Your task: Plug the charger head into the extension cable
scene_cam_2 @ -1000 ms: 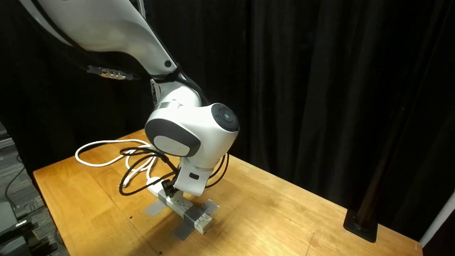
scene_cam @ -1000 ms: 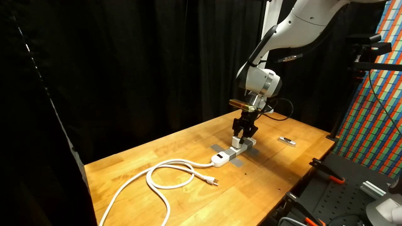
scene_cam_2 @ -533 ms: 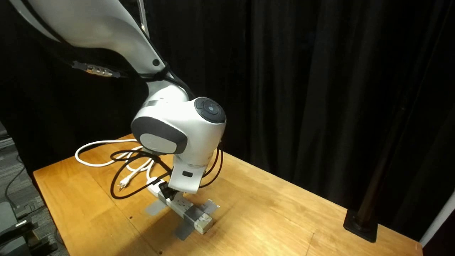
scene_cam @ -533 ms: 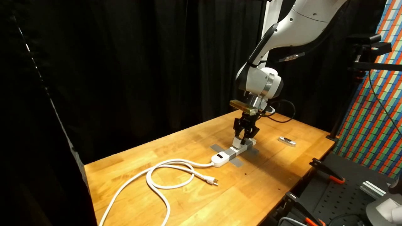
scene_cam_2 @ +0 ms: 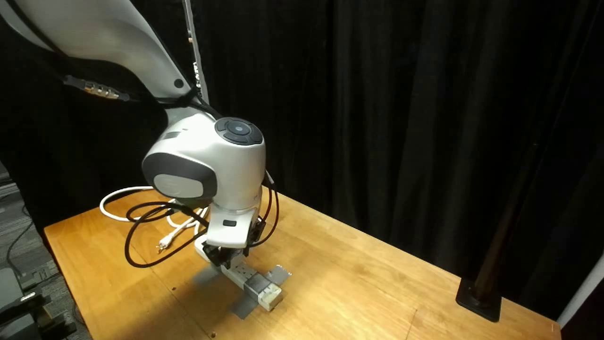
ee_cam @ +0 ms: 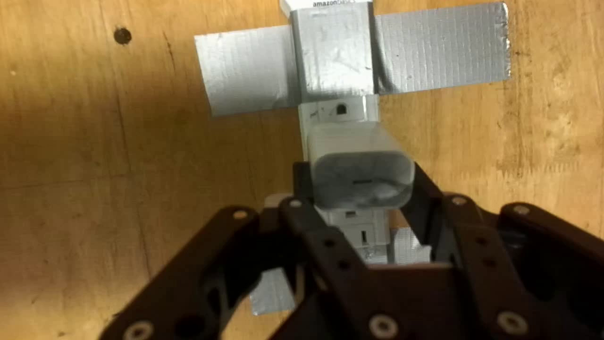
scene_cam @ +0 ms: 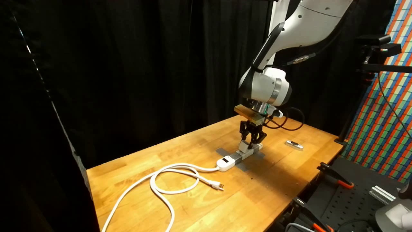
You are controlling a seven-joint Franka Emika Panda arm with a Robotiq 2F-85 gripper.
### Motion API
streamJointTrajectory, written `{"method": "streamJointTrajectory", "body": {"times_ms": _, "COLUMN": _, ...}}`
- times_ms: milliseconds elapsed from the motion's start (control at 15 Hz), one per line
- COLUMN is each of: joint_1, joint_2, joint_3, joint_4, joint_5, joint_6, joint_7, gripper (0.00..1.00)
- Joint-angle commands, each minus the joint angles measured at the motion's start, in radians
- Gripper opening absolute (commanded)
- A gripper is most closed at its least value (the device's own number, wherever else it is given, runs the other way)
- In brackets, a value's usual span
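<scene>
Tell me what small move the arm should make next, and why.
Probably tip the charger head upright before pressing down. It sits between the fingers, over the extension cable's socket strip, yet leans in an exterior view, and a slanted plug would likely bind. Whether it is seated can't be seen.

The gripper (ee_cam: 362, 184) is black, the charger (ee_cam: 361, 163) whitish-grey with a darker end (ee_cam: 344, 170), the cable (scene_cam: 227, 165) white with brassy prongs (scene_cam: 221, 186). Silver-grey tape (ee_cam: 446, 51) shows fine ribbing; the table (scene_cam: 209, 206) is honey-brown wood grain, the arm (scene_cam_2: 243, 167) white with dark-grey caps (scene_cam_2: 239, 131), the curtain (scene_cam: 145, 64) black, the panel (scene_cam: 379, 135) striped orange, blue and green
</scene>
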Motion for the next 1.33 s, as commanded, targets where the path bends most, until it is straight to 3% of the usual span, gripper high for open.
{"method": "streamJointTrajectory", "body": {"times_ms": 0, "joint_1": 0.062, "joint_2": 0.095, "joint_3": -0.012, "joint_4": -0.064, "joint_5": -0.02, "joint_6": 0.193, "joint_7": 0.004, "gripper": 0.23}}
{"method": "streamJointTrajectory", "body": {"times_ms": 467, "joint_1": 0.2, "joint_2": 0.128, "joint_3": -0.079, "joint_4": -0.101, "joint_5": -0.128, "joint_6": 0.333, "joint_7": 0.122, "gripper": 0.23}}
{"method": "streamJointTrajectory", "body": {"times_ms": 933, "joint_1": 0.4, "joint_2": 0.13, "joint_3": -0.24, "joint_4": -0.081, "joint_5": -0.206, "joint_6": 0.233, "joint_7": 0.248, "gripper": 0.23}}
{"method": "streamJointTrajectory", "body": {"times_ms": 1000, "joint_1": 0.375, "joint_2": 0.123, "joint_3": -0.219, "joint_4": -0.086, "joint_5": -0.272, "joint_6": 0.244, "joint_7": 0.304, "gripper": 0.23}}
{"method": "streamJointTrajectory", "body": {"times_ms": 1267, "joint_1": 0.392, "joint_2": 0.123, "joint_3": -0.243, "joint_4": -0.068, "joint_5": -0.411, "joint_6": 0.197, "joint_7": 0.437, "gripper": 0.23}}
